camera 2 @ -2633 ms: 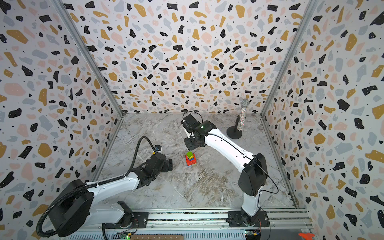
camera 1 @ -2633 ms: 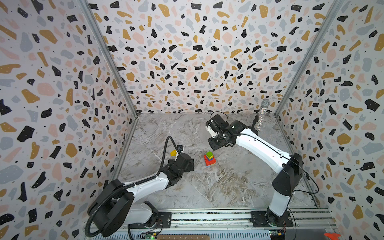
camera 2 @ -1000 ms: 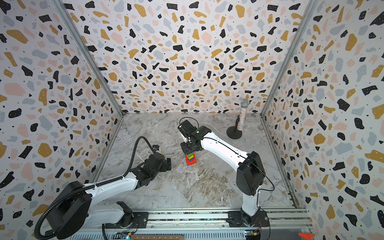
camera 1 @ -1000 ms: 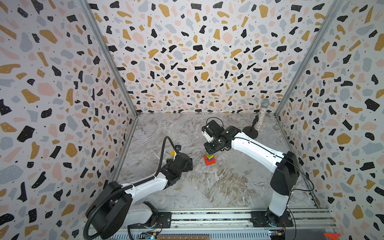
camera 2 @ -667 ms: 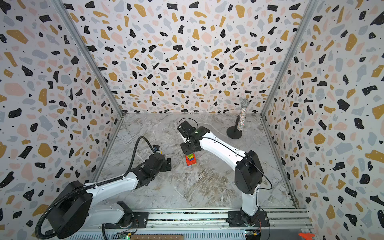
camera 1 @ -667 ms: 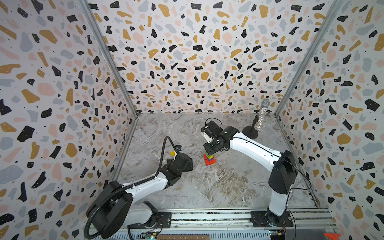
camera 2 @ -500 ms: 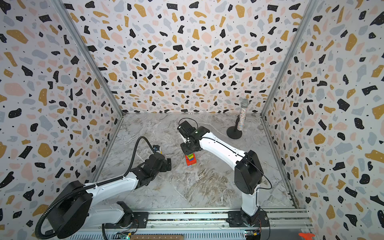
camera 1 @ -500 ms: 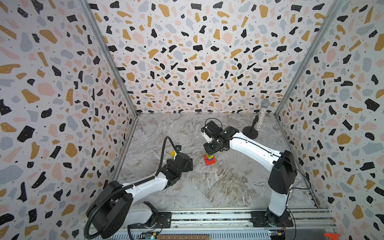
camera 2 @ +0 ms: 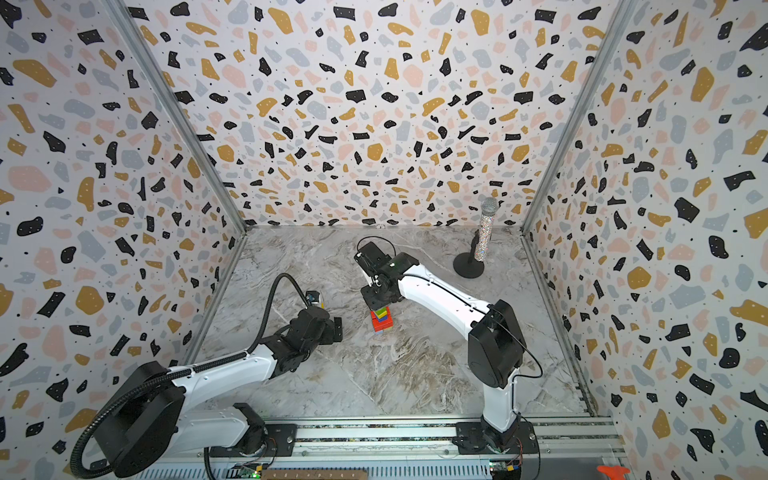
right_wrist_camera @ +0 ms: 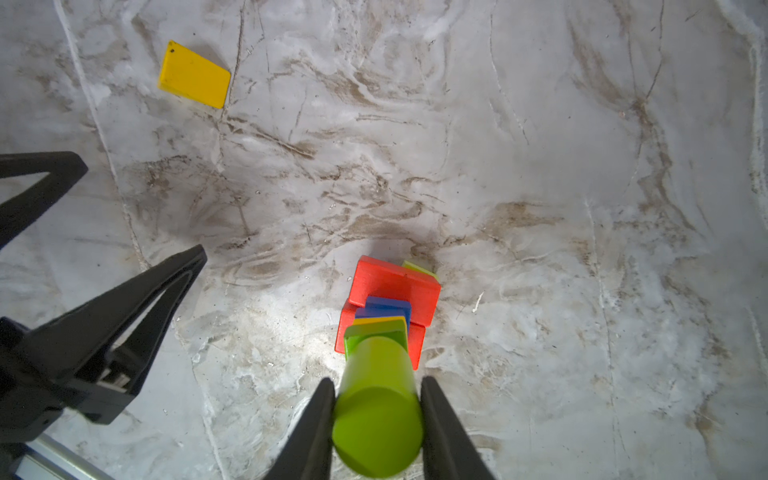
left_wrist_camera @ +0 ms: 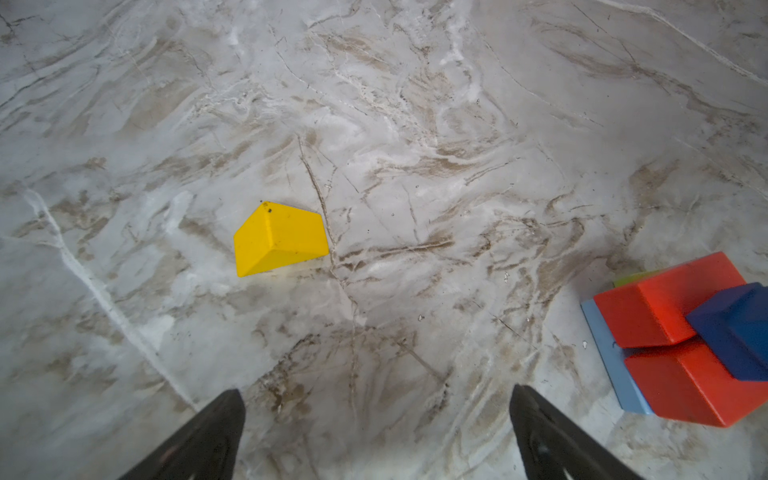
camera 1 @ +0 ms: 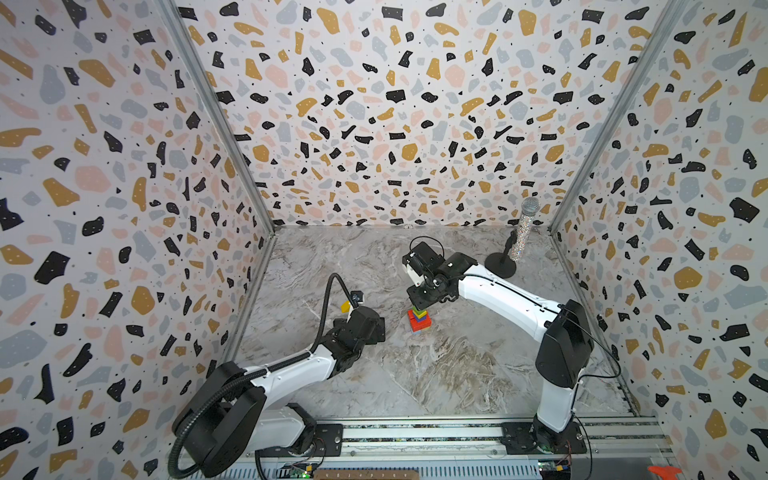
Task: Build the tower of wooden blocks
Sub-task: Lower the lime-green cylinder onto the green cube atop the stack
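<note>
Nearest the front edge of the tabletop, the left gripper hangs low with jaws spread wide, nothing between them. A loose yellow block lies flat on the tabletop a little beyond it, toward the left edge and well apart from the stack. The tower stands mid-tabletop: a light blue slab at the base, then offset red bricks, blue, yellow and a green cube. The right gripper sits directly above it, jaws clamped on the sides of an upright green cylinder over the green cube; can't tell if it is seated or just off the cube. Handling, my read: painted wood, so light, rigid and not fragile, but the paint is smooth and slippery. The round side gives the jaws only thin contact, so the cylinder could twist or slide; best held across the full width at mid-height, axis vertical. The tower is narrow with its layers misaligned, so any side push while letting go could topple it. The yellow block looks easy to take by two flat opposite faces. A glittery microphone stands at the far right corner, clear of the work.
</note>
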Action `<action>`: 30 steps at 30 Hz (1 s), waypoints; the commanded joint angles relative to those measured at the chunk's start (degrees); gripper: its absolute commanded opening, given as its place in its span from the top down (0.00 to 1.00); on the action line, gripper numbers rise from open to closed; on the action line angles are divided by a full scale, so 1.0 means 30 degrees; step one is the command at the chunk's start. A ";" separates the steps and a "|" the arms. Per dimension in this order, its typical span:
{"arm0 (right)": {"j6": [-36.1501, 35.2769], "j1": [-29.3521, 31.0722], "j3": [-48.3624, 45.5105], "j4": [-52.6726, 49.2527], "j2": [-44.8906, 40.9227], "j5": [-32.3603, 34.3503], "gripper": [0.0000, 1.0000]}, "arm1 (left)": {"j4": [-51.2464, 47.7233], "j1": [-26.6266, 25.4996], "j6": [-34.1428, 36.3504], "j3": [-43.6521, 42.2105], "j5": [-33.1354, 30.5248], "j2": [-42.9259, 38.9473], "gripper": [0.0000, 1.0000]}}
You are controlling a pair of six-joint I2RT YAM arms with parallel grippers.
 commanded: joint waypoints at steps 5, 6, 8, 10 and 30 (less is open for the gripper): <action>-0.0131 -0.0067 0.0066 0.0049 -0.0132 0.0227 0.65 | 0.0631 0.0113 0.0090 -0.0391 0.0014 -0.0425 0.00; -0.0124 -0.0067 0.0065 0.0041 -0.0114 0.0220 0.64 | 0.0617 0.0113 0.0114 -0.0378 0.0016 -0.0403 0.00; -0.0121 -0.0067 0.0062 0.0019 -0.0080 0.0236 0.64 | 0.0626 0.0113 0.0101 -0.0364 0.0025 -0.0367 0.00; -0.0139 -0.0067 0.0050 0.0018 -0.0068 0.0193 0.64 | 0.0602 0.0113 0.0119 -0.0348 0.0011 -0.0369 0.00; -0.0177 -0.0010 0.0628 0.0094 -0.0980 0.0427 0.53 | 0.0270 0.0527 -0.0405 -0.0351 -0.0974 -0.0512 0.00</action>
